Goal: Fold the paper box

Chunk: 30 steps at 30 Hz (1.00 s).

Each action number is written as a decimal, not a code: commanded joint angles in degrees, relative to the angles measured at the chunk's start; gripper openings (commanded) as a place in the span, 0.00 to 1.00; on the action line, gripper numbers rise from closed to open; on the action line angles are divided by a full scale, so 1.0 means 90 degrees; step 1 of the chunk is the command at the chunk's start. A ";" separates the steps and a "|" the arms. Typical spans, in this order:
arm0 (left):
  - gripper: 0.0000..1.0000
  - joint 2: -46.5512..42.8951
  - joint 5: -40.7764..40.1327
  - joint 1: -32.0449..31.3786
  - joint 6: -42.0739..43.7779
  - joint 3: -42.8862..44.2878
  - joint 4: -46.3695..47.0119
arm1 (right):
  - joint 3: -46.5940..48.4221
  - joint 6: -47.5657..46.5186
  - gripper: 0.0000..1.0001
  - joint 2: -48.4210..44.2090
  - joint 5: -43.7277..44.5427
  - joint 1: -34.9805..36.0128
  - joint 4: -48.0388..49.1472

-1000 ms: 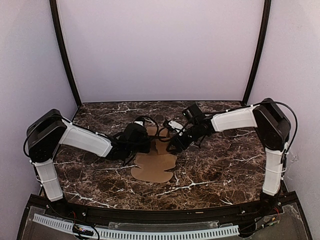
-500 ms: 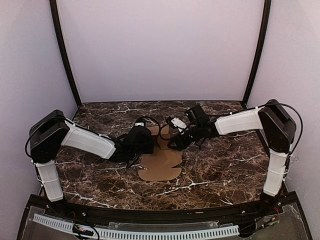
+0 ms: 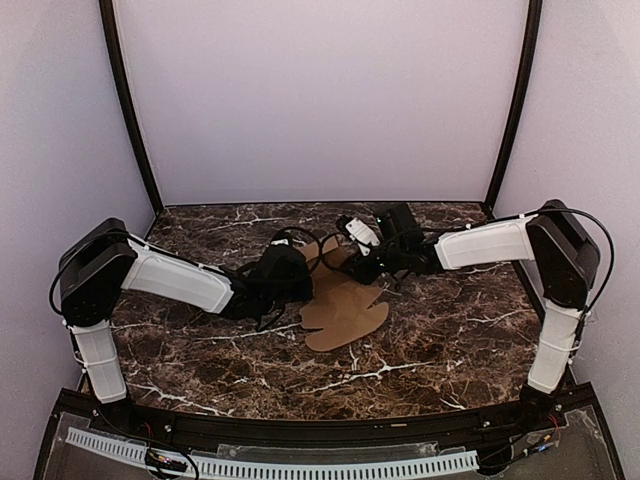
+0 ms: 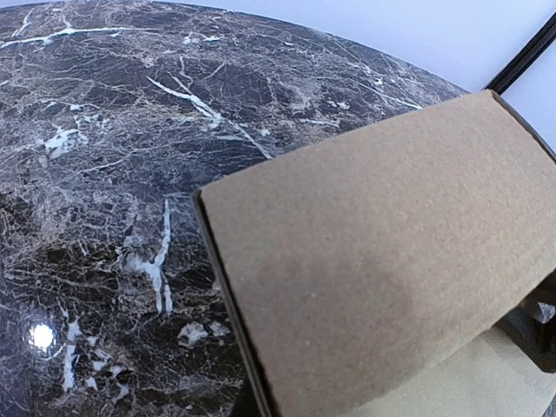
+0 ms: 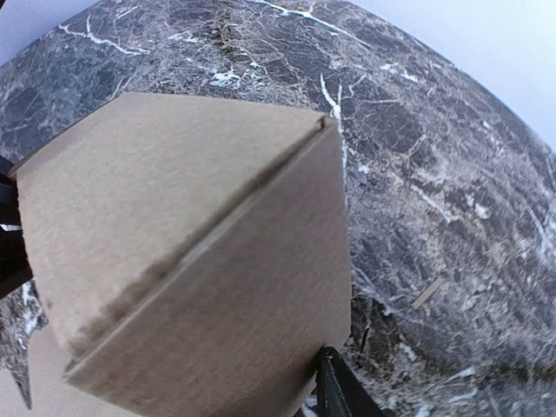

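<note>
The paper box (image 3: 345, 312) is a brown cardboard sheet lying partly flat mid-table, with its rounded tabs toward the front. Its far panels are lifted between my two grippers. My left gripper (image 3: 292, 282) sits low at the sheet's left side. In the left wrist view a raised panel (image 4: 382, 243) covers the jaws, which are shut on it. My right gripper (image 3: 362, 268) is at the sheet's far right edge. In the right wrist view a creased, folded-up panel (image 5: 191, 261) fills the frame. One dark fingertip (image 5: 340, 391) touches its lower edge; the other finger is hidden.
The dark marble table (image 3: 450, 330) is bounded by lilac walls and two black corner posts (image 3: 130, 110). Black cables loop above the box between the wrists (image 3: 310, 245). A small pale sliver (image 5: 427, 294) lies on the marble to the right of the panel.
The cardboard sheet has slid right and away from the front edge. The right gripper moved with it toward the back, and its jaws have narrowed.
</note>
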 commanded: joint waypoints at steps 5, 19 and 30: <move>0.01 -0.0116 0.0799 -0.0146 -0.0344 0.0173 -0.0004 | 0.0009 -0.0507 0.17 -0.0296 0.1241 -0.0026 0.0857; 0.95 -0.0657 0.2961 -0.0226 -0.0120 0.0212 0.0041 | 0.0788 -0.1226 0.10 -0.0423 0.0319 -0.0478 -0.0935; 0.99 -0.1517 0.1850 -0.0292 0.0702 -0.0598 0.0350 | 0.1057 -0.0451 0.10 -0.0691 -0.0325 -0.0512 -0.2209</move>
